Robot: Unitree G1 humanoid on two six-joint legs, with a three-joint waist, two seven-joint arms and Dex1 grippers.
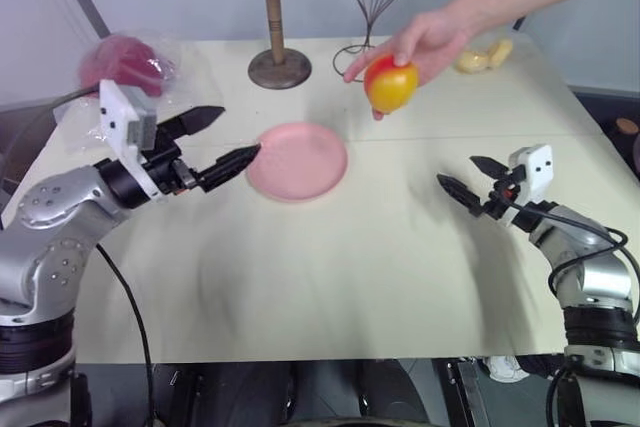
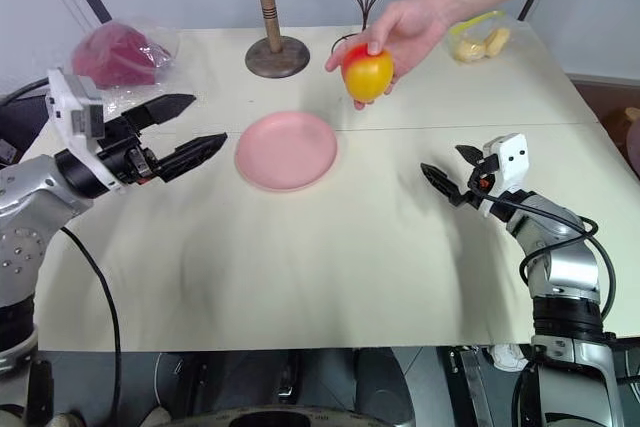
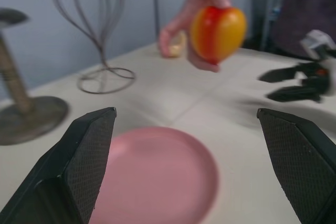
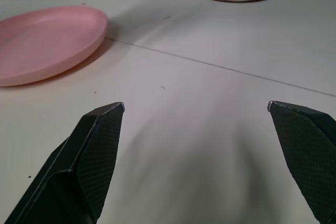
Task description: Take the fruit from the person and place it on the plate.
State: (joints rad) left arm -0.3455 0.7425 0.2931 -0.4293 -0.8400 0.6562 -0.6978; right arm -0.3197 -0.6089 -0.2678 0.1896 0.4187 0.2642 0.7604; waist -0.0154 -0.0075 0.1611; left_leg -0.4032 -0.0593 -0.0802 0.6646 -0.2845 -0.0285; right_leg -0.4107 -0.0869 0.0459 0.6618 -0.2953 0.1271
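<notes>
Cream tabletop (image 1: 330,277), one seam across. Fruit (image 1: 391,84): round, smooth, red shading into yellow-orange, gripped in the person's hand (image 1: 425,42) above the tabletop, just beyond the pink plate (image 1: 297,161). Left pincer (image 1: 222,140) wide, empty, beside the plate. Right pincer (image 1: 467,179) wide, empty, well apart.

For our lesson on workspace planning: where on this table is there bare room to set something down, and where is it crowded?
Bare: the near stretch of the table between the left gripper and right gripper, and the plate itself. Crowded: the far edge, with the red lump in plastic, wooden stand, wire stand, bagged yellow fruits, plus the person's hand holding the fruit.
</notes>
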